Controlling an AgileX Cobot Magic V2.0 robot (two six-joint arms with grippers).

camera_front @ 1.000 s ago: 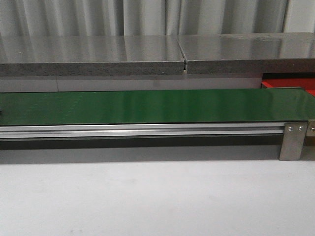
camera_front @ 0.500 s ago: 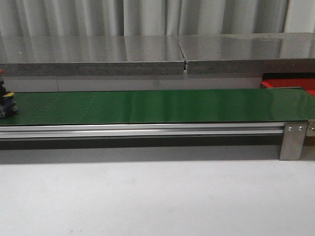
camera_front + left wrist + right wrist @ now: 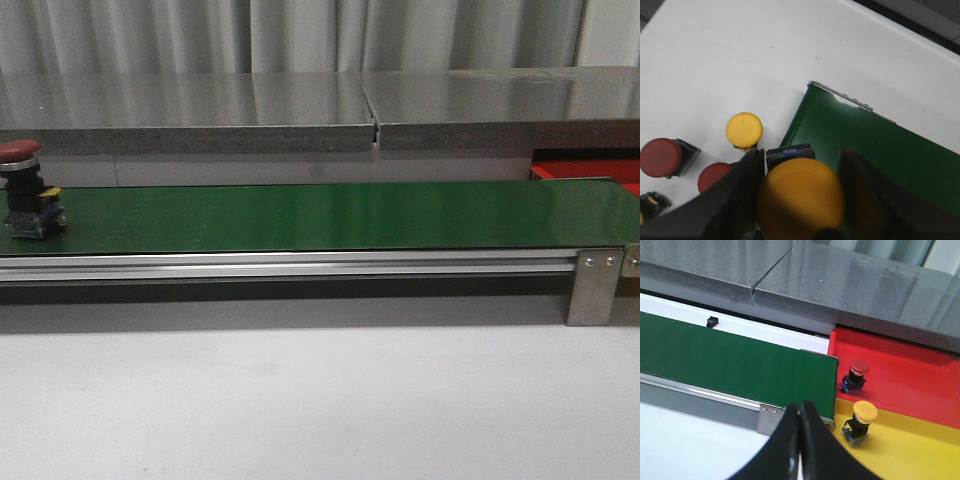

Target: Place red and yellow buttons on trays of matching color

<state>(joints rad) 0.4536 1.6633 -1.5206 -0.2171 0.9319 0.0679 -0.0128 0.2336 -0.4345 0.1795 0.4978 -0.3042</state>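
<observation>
Step in hand: feeding and sorting, judging from the layout. The left gripper (image 3: 795,200) is gripping a yellow button (image 3: 800,197) by its sides, just above the near end of the green belt (image 3: 330,215), apparently about to set it down there.

Left gripper: pinching the yellow button between its two fingers (image 3: 737,197), with the cap facing the camera.

Right gripper: (image 3: 799,440) is hanging with its fingers pressed together, holding nothing, near the belt's far end and beside the trays.

Red button on belt: (image 3: 27,195) is standing upright at the belt's left end in the front view, well apart from the trays.

Supply: on the white table (image 3: 730,55) beside the belt end, a loose yellow button (image 3: 744,129) and two loose red ones (image 3: 660,157) (image 3: 714,176) are waiting.

Trays: the red tray (image 3: 910,375) is already holding one red button (image 3: 856,374); the yellow tray (image 3: 910,445) beside it is holding one yellow button (image 3: 861,421). Both are sitting just past the belt end.

Next move, left: it calls for lowering the held button onto bare belt, clear of the belt's edge, and then spreading the fingers.

Next move, right: it likely calls for opening and waiting at the belt end for the red button to arrive, then lifting it by the body and placing it on the red tray.
</observation>
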